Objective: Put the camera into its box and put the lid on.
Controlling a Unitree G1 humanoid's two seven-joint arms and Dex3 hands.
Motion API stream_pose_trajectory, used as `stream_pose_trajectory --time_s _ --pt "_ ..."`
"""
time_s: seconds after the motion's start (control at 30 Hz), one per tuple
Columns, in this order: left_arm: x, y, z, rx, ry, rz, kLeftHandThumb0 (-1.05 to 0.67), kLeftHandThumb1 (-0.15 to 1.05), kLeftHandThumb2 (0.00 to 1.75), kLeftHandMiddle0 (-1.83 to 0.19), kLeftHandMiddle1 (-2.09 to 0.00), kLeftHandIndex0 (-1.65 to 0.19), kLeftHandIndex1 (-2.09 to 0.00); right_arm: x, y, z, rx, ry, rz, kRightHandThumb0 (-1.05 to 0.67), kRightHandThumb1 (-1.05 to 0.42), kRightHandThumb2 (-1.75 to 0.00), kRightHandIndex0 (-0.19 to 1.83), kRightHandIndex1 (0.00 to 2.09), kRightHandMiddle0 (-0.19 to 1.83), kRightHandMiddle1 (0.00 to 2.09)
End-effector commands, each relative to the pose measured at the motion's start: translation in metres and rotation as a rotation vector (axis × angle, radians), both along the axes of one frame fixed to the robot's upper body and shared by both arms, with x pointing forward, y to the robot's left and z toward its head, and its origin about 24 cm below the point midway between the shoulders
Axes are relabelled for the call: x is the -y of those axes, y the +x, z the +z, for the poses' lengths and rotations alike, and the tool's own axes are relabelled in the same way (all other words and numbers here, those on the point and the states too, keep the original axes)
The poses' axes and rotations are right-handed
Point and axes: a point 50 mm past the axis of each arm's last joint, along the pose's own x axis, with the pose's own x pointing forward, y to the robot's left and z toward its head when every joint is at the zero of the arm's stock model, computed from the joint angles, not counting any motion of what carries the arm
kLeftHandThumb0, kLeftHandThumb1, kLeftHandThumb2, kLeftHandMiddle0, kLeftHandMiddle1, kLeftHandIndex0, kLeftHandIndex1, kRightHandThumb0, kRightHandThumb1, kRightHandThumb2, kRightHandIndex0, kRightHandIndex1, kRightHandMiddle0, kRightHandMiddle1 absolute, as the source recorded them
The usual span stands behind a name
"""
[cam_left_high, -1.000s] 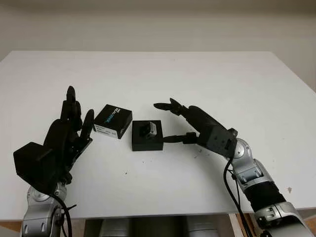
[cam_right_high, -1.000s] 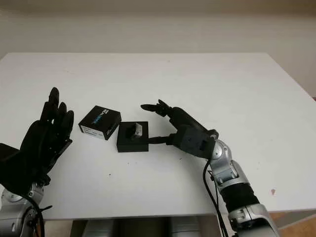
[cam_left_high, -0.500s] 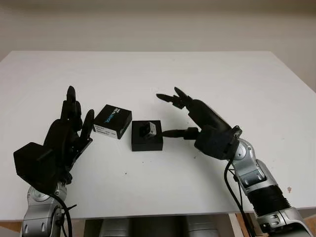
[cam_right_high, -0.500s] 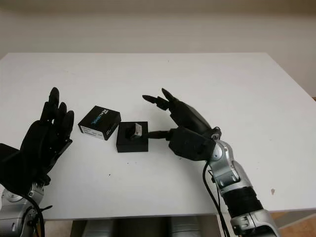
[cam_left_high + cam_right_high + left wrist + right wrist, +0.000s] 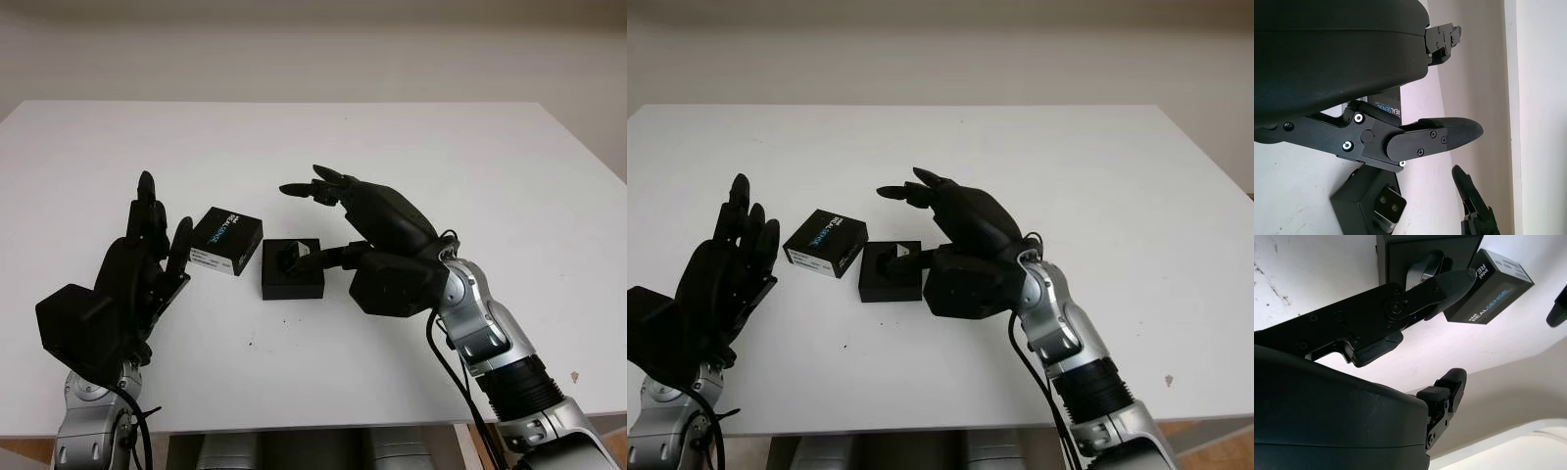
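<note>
The camera (image 5: 295, 257) already sits in the recess of the black box (image 5: 291, 282), near the middle of the bench (image 5: 441, 157). The lid (image 5: 224, 241), a black shell with printed lettering, lies just beside the box on its left and is not yet on. So the step in hand looks like settling the camera into place.

The right hand (image 5: 338, 220) is open and holds nothing. It hovers over the box, its thumb tip close to the camera; whether they touch I cannot tell. The left hand (image 5: 147, 257) is open too, raised just left of the lid.

Next, I judge, the right hand must clear the box. One hand then has to take the lid by its sides, carry it across and lower it squarely over the box.

The bench is plain white with a few small dark specks, and behind it stands a bare, pale wall.
</note>
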Motion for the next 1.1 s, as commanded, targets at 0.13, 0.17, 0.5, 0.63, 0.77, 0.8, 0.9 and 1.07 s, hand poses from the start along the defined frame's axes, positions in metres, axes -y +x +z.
stream_pose_trajectory --time_s 0.13,0.17,0.5,0.63,0.77,0.8,0.9,1.07 --pt "0.005 -0.002 0.002 0.004 -0.003 -0.002 -0.62 1.05 0.52 0.19 -0.01 0.19 -0.02 -0.005 -0.001 0.002 0.019 -0.079 0.028 -0.84 -0.95 -0.05 0.19 0.06 0.17 0.73" --pt "0.006 -0.002 0.002 0.003 -0.004 -0.003 -0.62 1.05 0.53 0.19 -0.01 0.19 -0.02 -0.005 -0.001 0.001 0.022 -0.096 0.025 -0.84 -0.95 -0.05 0.18 0.06 0.16 0.74" --pt "0.007 0.000 0.002 0.007 -0.013 -0.011 -0.60 1.05 0.53 0.19 0.00 0.19 0.00 -0.002 -0.001 -0.008 0.048 -0.180 0.001 -0.81 -0.94 -0.05 0.20 0.07 0.19 0.75" --pt "0.007 0.000 0.002 0.002 -0.012 -0.009 -0.61 1.05 0.53 0.19 0.00 0.19 0.00 -0.001 -0.001 -0.010 0.061 -0.199 -0.005 -0.81 -0.94 -0.05 0.21 0.07 0.21 0.77" --pt "0.007 0.001 0.002 0.003 -0.010 -0.008 -0.61 1.05 0.52 0.19 -0.01 0.19 0.00 -0.002 -0.001 -0.014 0.085 -0.209 -0.014 -0.80 -0.93 -0.05 0.23 0.08 0.23 0.79" --pt "0.007 0.001 0.002 0.003 -0.008 -0.011 -0.61 1.05 0.52 0.19 -0.01 0.19 0.00 -0.002 0.000 -0.015 0.092 -0.211 -0.017 -0.79 -0.93 -0.05 0.24 0.08 0.24 0.79" --pt "0.007 0.001 0.001 0.003 -0.006 -0.012 -0.62 1.05 0.52 0.19 0.00 0.19 0.00 -0.002 0.001 -0.018 0.119 -0.210 -0.028 -0.78 -0.93 -0.05 0.27 0.09 0.27 0.82" --pt "0.007 0.000 0.001 0.003 -0.014 -0.011 -0.63 1.05 0.51 0.19 0.00 0.19 0.00 -0.003 0.003 -0.023 0.128 -0.206 -0.035 -0.75 -0.93 -0.05 0.28 0.09 0.26 0.91"
